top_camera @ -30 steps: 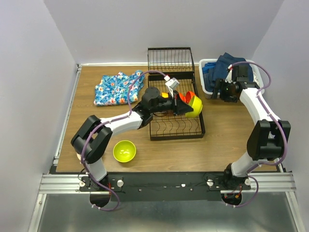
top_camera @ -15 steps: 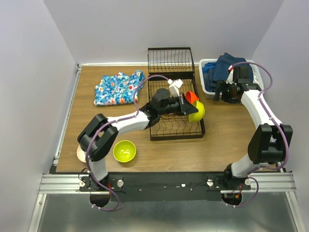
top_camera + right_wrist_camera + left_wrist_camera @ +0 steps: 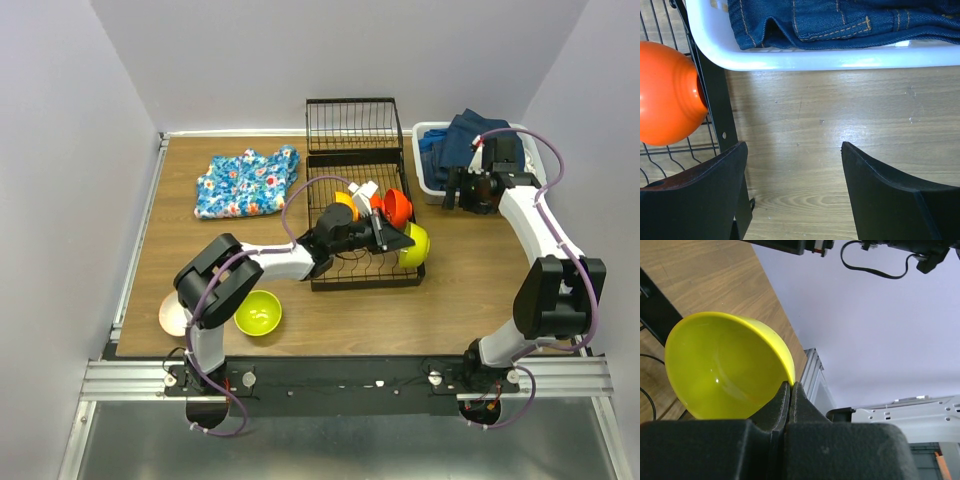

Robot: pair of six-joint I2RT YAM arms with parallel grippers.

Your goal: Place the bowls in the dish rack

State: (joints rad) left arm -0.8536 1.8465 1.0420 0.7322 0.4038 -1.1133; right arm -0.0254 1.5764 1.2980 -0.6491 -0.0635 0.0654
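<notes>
Top external view: your left gripper (image 3: 396,238) clamps a yellow bowl (image 3: 414,244) at the dish rack's (image 3: 360,272) right edge, mid-frame. The red-orange bowl (image 3: 397,207) and yellow-orange bowl (image 3: 344,203) are racked; the lime-green bowl (image 3: 258,312) and pale bowl (image 3: 170,318) wait lower left. Your right gripper (image 3: 792,160) gapes, empty.

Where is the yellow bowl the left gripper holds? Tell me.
Top view: right of centre, the yellow bowl is at the dish rack's near right corner, rim pinched in the left gripper, just in front of the red-orange bowl.
</notes>
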